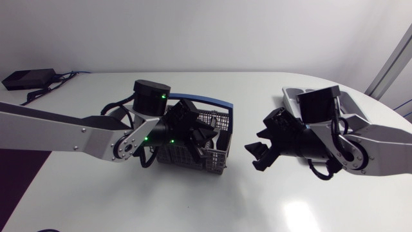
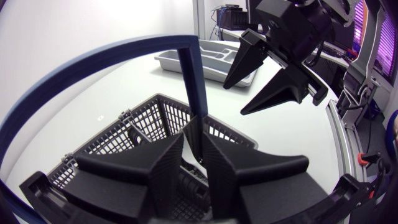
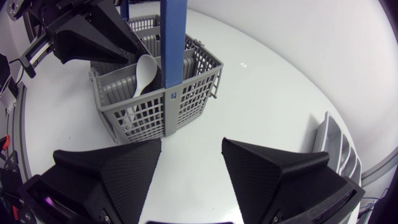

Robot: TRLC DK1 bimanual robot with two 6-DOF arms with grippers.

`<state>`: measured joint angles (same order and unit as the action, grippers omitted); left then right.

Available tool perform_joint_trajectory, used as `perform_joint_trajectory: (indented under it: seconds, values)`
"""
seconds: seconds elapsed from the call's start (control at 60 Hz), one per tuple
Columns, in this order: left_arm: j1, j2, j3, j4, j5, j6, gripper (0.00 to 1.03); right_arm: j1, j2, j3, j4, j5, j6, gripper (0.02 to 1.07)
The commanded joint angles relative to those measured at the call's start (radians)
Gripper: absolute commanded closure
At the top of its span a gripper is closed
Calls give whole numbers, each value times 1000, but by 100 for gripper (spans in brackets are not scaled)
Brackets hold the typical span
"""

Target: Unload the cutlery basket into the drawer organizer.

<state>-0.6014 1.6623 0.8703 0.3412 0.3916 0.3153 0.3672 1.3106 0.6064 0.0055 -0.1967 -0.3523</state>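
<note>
Black, spread wide and empty, the right tool (image 3: 191,146) hung over the tabletop (image 3: 267,93) just short of the grey cutlery basket (image 3: 155,109). Its white spoon (image 3: 146,71) stood bowl-up, likely light, stiff and slick, and the neck seemed the best hold. Beyond, the left tool (image 2: 194,146) hung low over the basket, its grip unreadable.

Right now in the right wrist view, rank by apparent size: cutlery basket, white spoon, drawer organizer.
1. cutlery basket
2-3. Unsure: the drawer organizer, only partly in view, and the white spoon look about alike.
</note>
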Motion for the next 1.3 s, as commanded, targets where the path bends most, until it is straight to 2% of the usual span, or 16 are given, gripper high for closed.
perform_joint_trajectory:
  seconds: [0.0, 0.183, 0.6, 0.65, 0.983, 1.15, 1.283]
  values:
    - [5, 19, 9, 7, -3, 28, 66, 9, 19, -8, 13, 6, -19, 35]
    - [11, 62, 32, 7, -8, 42, 61, 10, 22, -7, 14, 6, -20, 35]
    - [3, 99, 70, -2, -13, 42, 62, 10, 22, -8, 14, 6, -20, 35]
    - [3, 108, 76, -4, -13, 42, 66, 10, 24, -7, 14, 6, -20, 35]
    - [2, 125, 93, -24, -13, 42, 74, 13, 26, -7, 14, 6, -20, 35]
    - [-6, 123, 95, -25, -14, 44, 85, 13, 26, -7, 14, 6, -20, 35]
    - [-18, 120, 87, -24, -23, 53, 90, 13, 26, -8, 14, 6, -20, 35]
